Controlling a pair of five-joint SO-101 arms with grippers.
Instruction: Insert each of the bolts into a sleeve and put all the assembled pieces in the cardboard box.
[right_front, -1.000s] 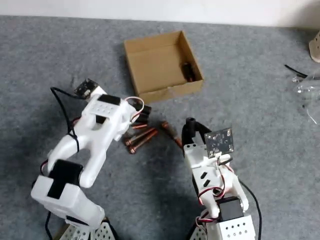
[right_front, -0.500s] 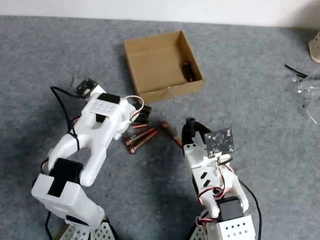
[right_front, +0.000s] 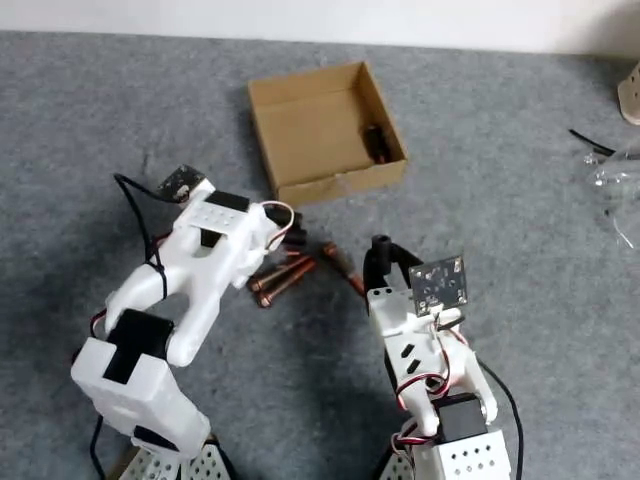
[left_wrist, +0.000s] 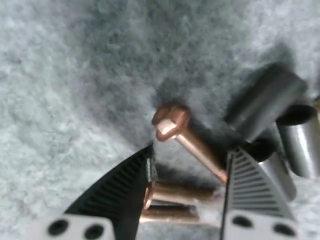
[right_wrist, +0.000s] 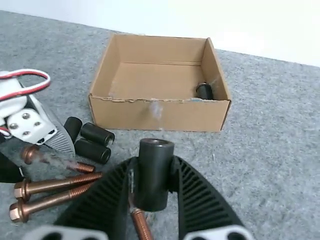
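Black cylindrical sleeve (right_wrist: 155, 185) stands upright, clamped in our right end effector (right_wrist: 153, 164), near the brown cardboard box (right_wrist: 160, 114). We see our left end effector (left_wrist: 190, 152) spread wide around a tilted copper bolt (left_wrist: 172, 125).

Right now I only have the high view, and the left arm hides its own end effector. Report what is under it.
Observer: The left end effector is open, with a copper bolt lying slanted between its jaws.
Operator: Now the right one.
Observer: The right end effector is shut on a black sleeve, hollow end showing.
Operator: Count the spare sleeves.
Observer: Three loose sleeves lie beside the left end effector, between it and the box.
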